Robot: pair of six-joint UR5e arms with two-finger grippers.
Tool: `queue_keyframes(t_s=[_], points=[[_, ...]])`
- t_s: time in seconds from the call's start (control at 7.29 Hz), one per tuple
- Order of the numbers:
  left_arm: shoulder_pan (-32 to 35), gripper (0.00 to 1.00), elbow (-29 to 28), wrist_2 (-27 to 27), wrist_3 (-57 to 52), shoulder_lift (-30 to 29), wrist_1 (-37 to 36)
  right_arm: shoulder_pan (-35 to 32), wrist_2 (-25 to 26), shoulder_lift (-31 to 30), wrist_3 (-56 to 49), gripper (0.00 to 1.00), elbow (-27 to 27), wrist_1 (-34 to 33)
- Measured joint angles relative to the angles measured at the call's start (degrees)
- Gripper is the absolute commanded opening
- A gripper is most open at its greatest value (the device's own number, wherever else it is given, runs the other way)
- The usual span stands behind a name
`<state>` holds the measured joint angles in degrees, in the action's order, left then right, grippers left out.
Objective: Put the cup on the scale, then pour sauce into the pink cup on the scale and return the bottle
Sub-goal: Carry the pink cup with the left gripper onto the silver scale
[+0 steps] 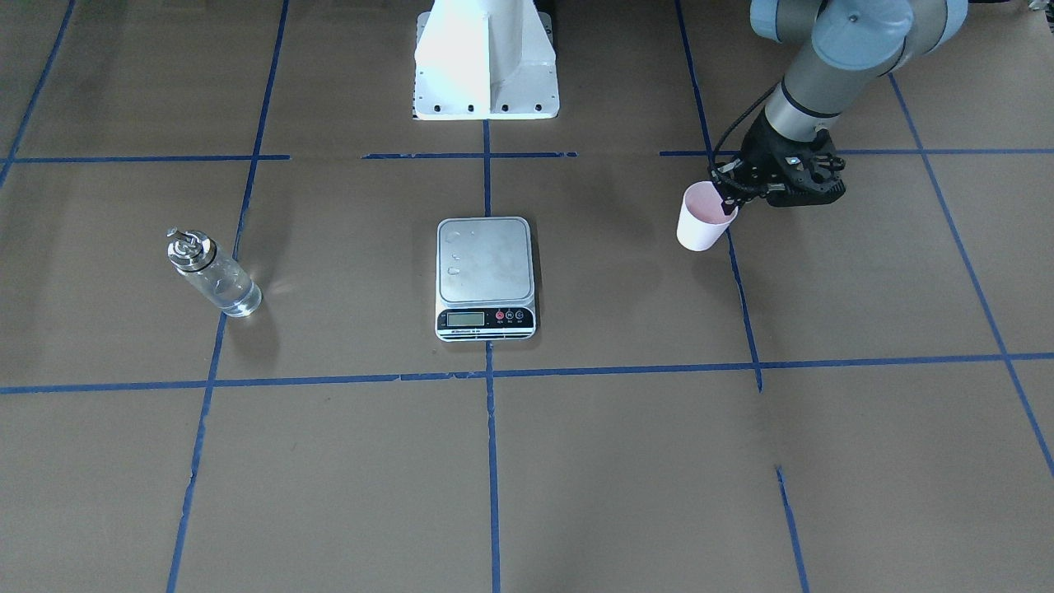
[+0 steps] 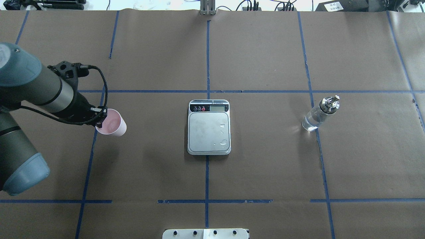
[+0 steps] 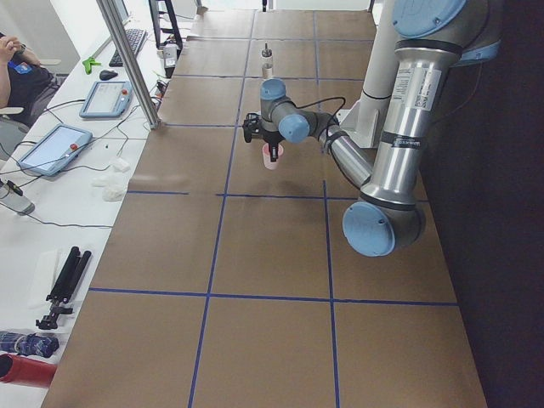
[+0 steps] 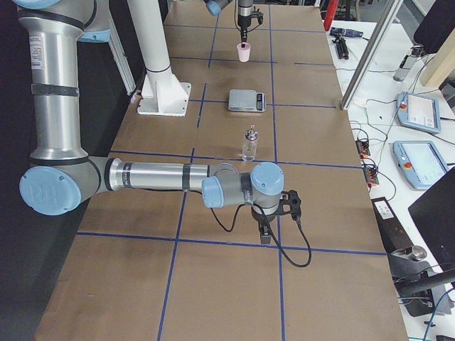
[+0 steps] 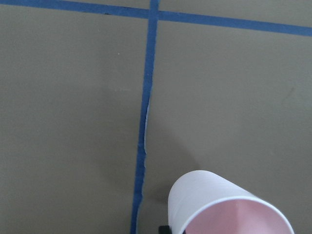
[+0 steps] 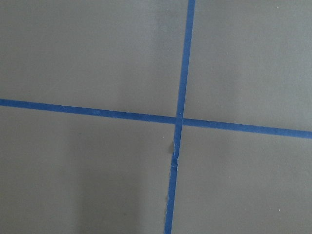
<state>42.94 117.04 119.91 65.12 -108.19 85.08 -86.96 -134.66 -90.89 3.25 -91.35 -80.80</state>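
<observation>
- Seen from the table's right end, the right gripper (image 4: 264, 233) is nearest. It hangs low over the brown paper of the table (image 4: 213, 284), above a crossing of blue tape lines (image 6: 178, 119). Only this side view shows it, so I cannot tell whether its fingers are spread or pressed together.
- Next, the bottle (image 2: 317, 114) stands upright on the paper on the robot's right, well apart from everything else. Clear sauce (image 1: 226, 288) sits in its lower part, and the metal spout is on top.
- Further along, the scale (image 2: 202, 132) lies flat at the table's middle, with its display strip facing away from the robot. A few drops (image 2: 223, 142) lie on its platform.
- Farthest, on the robot's left, the left gripper (image 2: 100, 121) pinches the rim of the cup (image 2: 114, 125), one finger inside and one outside.
- The cup is mouth up, well apart from the scale and not on it. It looks lifted well clear of the paper.
</observation>
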Motion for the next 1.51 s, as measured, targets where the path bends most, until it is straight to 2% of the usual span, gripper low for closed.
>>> queue_keyframes(t_s=[0.14, 0.27, 0.55, 1.1, 1.51], points=[[-0.1, 0.0, -0.58, 0.19, 2.27, -6.04, -5.33, 0.05, 0.01, 0.17, 0.0, 1.0, -0.59, 0.02], [-0.43, 0.0, -2.59, 0.6, 6.2, -11.28, -7.47, 0.22, -0.03, 0.07, 0.0, 1.0, -1.46, 0.03], [-2.38, 0.0, -8.54, 2.06, 13.63, -19.15, -6.81, 1.4, -0.67, -0.09, 1.89, 1.0, -2.92, 0.14], [-8.22, 0.0, -20.11, 0.98, 23.85, -25.59, 3.7, 3.18, -1.49, -0.65, 5.95, 1.0, -5.33, 0.62], [-11.39, 0.0, -23.21, -2.3, 26.29, -26.92, 6.09, 3.31, -1.68, -1.11, 8.31, 1.0, -7.02, 0.58]])
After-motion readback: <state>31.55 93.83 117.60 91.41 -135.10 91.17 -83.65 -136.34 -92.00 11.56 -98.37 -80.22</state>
